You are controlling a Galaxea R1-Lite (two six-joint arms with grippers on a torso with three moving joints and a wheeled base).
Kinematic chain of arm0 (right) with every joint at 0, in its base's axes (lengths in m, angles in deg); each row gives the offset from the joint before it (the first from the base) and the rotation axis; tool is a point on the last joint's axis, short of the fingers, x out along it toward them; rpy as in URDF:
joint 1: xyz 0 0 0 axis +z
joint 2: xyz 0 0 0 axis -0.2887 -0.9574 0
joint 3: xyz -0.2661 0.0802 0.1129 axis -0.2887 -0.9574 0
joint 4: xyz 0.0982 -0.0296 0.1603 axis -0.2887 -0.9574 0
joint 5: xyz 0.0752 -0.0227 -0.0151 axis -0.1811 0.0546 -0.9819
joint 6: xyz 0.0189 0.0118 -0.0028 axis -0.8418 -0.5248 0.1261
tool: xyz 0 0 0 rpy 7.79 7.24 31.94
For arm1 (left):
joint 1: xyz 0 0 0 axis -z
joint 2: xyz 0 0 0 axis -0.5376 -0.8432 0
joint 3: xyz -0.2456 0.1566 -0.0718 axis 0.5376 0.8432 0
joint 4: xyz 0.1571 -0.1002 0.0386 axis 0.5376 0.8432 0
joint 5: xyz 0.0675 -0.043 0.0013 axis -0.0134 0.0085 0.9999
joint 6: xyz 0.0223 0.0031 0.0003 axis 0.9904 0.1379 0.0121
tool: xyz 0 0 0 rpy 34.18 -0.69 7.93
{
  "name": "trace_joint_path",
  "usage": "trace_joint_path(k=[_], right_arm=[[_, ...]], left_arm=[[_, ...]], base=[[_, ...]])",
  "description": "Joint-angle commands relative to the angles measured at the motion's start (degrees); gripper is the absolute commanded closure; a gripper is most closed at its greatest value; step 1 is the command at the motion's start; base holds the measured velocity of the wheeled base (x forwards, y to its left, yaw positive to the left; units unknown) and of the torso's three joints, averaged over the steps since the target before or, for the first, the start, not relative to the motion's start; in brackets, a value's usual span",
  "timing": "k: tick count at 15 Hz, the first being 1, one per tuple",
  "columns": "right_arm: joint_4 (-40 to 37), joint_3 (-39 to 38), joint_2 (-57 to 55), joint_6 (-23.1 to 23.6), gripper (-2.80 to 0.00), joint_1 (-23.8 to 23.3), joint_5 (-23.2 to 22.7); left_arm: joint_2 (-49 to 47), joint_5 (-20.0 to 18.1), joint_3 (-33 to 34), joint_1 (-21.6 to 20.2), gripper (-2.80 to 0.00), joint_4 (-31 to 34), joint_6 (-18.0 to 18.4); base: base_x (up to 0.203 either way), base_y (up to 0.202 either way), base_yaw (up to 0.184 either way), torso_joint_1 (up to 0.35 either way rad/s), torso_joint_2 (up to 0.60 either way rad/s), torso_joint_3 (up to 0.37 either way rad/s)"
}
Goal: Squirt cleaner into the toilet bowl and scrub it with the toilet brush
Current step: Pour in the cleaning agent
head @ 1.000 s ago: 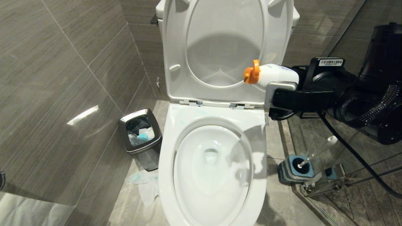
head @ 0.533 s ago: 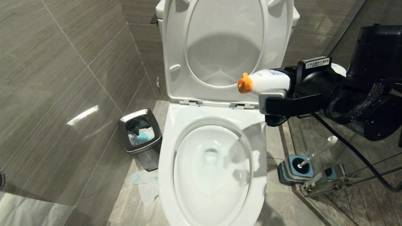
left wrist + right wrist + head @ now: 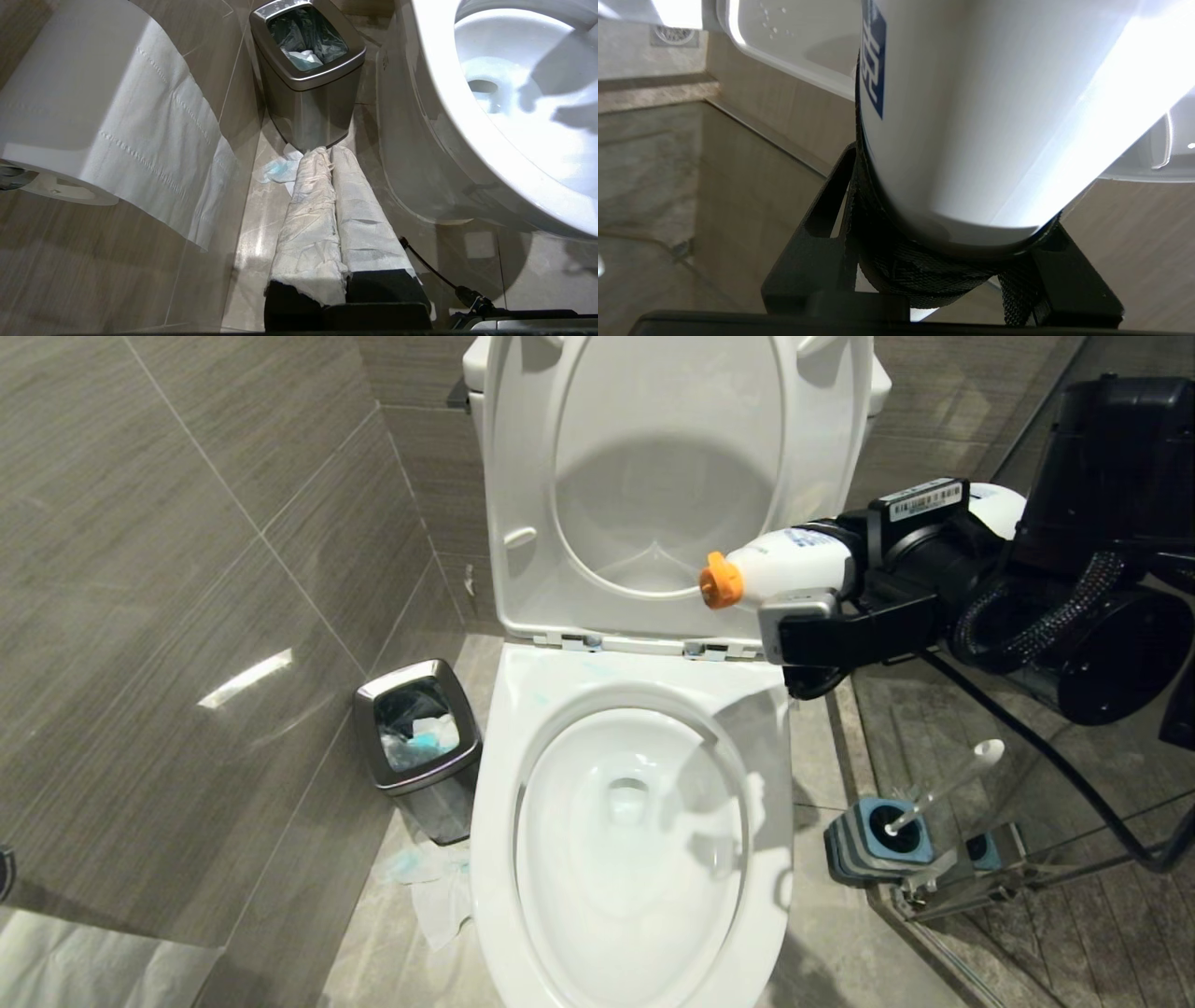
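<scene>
The white toilet bowl (image 3: 579,868) sits open at the centre, with clear water and a faint blue smear on its back rim. My right gripper (image 3: 805,586) is shut on a white cleaner bottle (image 3: 794,565). The bottle lies nearly level above the bowl's back right rim, its orange cap (image 3: 721,581) pointing left and slightly down. In the right wrist view the bottle (image 3: 971,116) fills the space between the jaws. The toilet brush (image 3: 945,787) stands in its blue-topped holder (image 3: 882,842) on the floor to the right. My left gripper (image 3: 327,156) is parked low beside the bowl (image 3: 509,116), its wrapped fingers pressed together.
The seat and lid (image 3: 532,476) stand raised against the tank. A steel bin (image 3: 415,737) stands left of the toilet, with crumpled tissue (image 3: 434,887) on the floor by it. A toilet paper roll (image 3: 93,107) hangs on the left wall. A glass partition (image 3: 1046,775) borders the right.
My right gripper has carried the bottle a little to the left. The wrist has rolled, so the orange cap now sits lower and points left-down instead of up. Everything else is still.
</scene>
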Motion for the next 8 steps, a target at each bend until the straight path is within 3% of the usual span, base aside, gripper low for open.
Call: trace_joint_path(k=[1, 8], right_arm=[[0.2, 1.3, -0.4, 2.0, 0.0, 0.0, 0.2], [0.3, 3.1, -1.7, 4.9, 0.0, 0.1, 0.4]], left_arm=[[0.0, 0.0, 0.1, 0.0, 0.0, 0.0, 0.0], [0.0, 0.0, 0.0, 0.0, 0.0, 0.0, 0.0]], base=[[0.0, 0.0, 0.0, 0.0, 0.0, 0.0], [0.0, 0.0, 0.0, 0.0, 0.0, 0.0]])
